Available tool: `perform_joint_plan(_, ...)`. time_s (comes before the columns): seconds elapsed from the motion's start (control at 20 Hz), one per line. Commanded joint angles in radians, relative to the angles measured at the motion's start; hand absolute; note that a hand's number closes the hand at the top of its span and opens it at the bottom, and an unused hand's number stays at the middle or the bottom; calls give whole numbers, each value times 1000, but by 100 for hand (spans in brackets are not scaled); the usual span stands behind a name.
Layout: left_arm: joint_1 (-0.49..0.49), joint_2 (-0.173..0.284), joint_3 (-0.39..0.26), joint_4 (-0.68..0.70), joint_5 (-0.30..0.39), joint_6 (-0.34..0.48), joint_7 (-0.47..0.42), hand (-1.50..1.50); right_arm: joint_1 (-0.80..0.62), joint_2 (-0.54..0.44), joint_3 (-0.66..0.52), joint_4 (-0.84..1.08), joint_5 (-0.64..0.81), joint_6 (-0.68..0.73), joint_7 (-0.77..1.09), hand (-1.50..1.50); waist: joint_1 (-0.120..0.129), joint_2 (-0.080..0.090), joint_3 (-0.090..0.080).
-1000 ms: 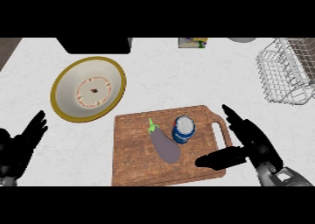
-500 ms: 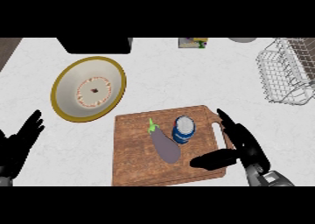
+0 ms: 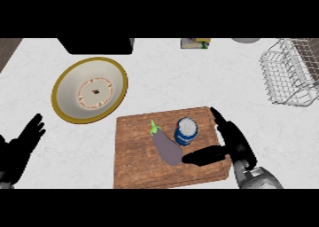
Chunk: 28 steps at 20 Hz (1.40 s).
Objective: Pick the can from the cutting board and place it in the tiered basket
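Observation:
A blue and white can (image 3: 186, 130) stands upright on the wooden cutting board (image 3: 139, 168), near its far right part. A purple eggplant (image 3: 166, 147) with a green stem lies just left of the can. My right hand (image 3: 231, 142) is open over the board's right edge, fingers straight along the can's right side and thumb reaching in below it, close to the eggplant's end. The wire tiered basket (image 3: 289, 75) stands at the far right of the counter. My left hand (image 3: 15, 153) rests open at the lower left.
A cream plate (image 3: 90, 89) with a gold rim lies left of the board. A dark appliance (image 3: 96, 45) sits at the back edge, with a small box (image 3: 195, 43) and a grey object (image 3: 245, 40) further right.
My right hand has moved left over the board's right edge, closing in on the can, its thumb now under the can. The left hand has shifted slightly lower.

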Motion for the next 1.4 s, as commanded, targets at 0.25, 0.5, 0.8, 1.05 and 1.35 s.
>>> perform_joint_plan(0.25,-68,-12,45,22,-4,-45,66,0,1,107,-49,161,46,30,-126,-150,-2,0,0)
perform_joint_plan(0.5,-12,-25,67,30,-43,-65,-22,0,-30,156,-39,165,98,21,-74,-150,0,0,0)
perform_joint_plan(0.8,-8,-44,56,-32,-47,-58,43,0,-55,158,-33,344,30,44,-268,150,4,1,0)
perform_joint_plan(1.05,-17,-52,65,28,-57,-75,-14,0,-147,158,17,295,83,-107,-229,150,3,0,0)
perform_joint_plan(1.35,-22,-93,48,-51,-84,-29,54,0,-32,126,-44,166,145,-108,-247,150,-3,-1,0)
